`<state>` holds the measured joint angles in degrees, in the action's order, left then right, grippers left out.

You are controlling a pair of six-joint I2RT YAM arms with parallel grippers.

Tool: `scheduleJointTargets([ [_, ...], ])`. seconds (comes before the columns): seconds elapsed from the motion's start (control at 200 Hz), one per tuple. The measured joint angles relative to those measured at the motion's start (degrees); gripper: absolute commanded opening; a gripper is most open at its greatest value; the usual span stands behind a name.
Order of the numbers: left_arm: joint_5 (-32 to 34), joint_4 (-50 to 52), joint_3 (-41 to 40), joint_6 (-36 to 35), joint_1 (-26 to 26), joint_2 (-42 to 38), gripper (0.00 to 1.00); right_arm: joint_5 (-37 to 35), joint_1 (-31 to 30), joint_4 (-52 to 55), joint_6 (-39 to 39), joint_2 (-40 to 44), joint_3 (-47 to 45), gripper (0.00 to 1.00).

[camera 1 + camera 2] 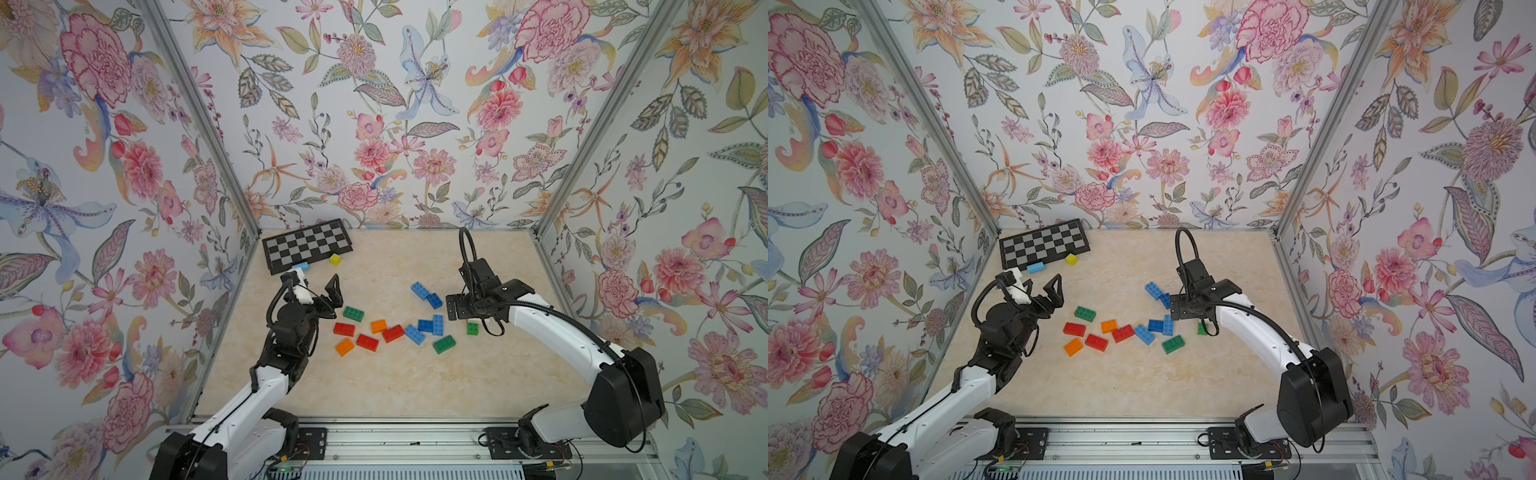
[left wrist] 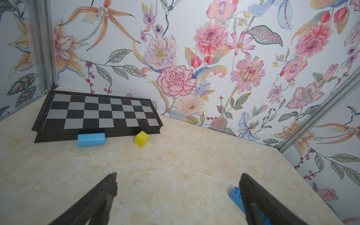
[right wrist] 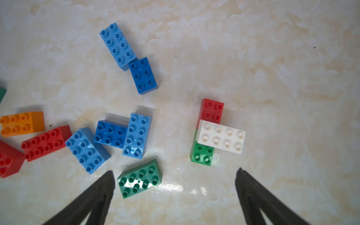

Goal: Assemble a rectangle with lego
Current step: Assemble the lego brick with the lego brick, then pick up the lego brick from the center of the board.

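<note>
The lego lies loose mid-table in both top views: green [image 1: 353,313], red [image 1: 344,329], orange [image 1: 378,326] and blue [image 1: 420,290] bricks. In the right wrist view a white brick [image 3: 221,138] sits across a red [image 3: 212,111] and a green [image 3: 202,155] brick. My right gripper [image 3: 175,172] hangs open over bare table between that stack and a dark green brick [image 3: 139,181], holding nothing. My left gripper [image 1: 318,291] is open and empty at the pile's left edge.
A folded chessboard [image 1: 307,245] lies at the back left, with a yellow cube [image 1: 335,259] and a light blue block [image 1: 301,266] in front of it. Flowered walls close in the table on three sides.
</note>
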<state>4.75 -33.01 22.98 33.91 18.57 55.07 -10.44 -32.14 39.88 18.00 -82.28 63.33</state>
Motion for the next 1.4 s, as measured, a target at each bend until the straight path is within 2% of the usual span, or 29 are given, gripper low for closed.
scheduleJointTargets([
  [0.135, 0.4, 1.2, -0.1, 0.0, 0.0, -0.7, 0.99, -0.3, -7.1, 0.5, -0.1, -0.3, -3.0, 1.00],
  [0.25, 0.9, 1.8, -0.2, 0.0, 0.0, -0.9, 0.99, 0.3, -9.9, 1.0, -0.7, -2.3, -4.2, 1.00],
  [0.796, 1.6, 2.4, -0.2, 0.1, 0.0, 0.3, 0.99, 2.8, -11.8, -0.1, -5.4, -11.9, -6.1, 1.00],
  [1.056, 1.6, 2.1, -0.2, 0.3, 0.0, 1.4, 0.99, 5.0, -8.8, -2.6, -6.8, -13.7, -6.1, 0.92],
  [1.401, 1.6, 1.9, -0.2, 0.5, 0.0, 1.6, 0.99, 8.8, -6.4, -4.7, -8.0, -14.3, -6.1, 0.65],
])
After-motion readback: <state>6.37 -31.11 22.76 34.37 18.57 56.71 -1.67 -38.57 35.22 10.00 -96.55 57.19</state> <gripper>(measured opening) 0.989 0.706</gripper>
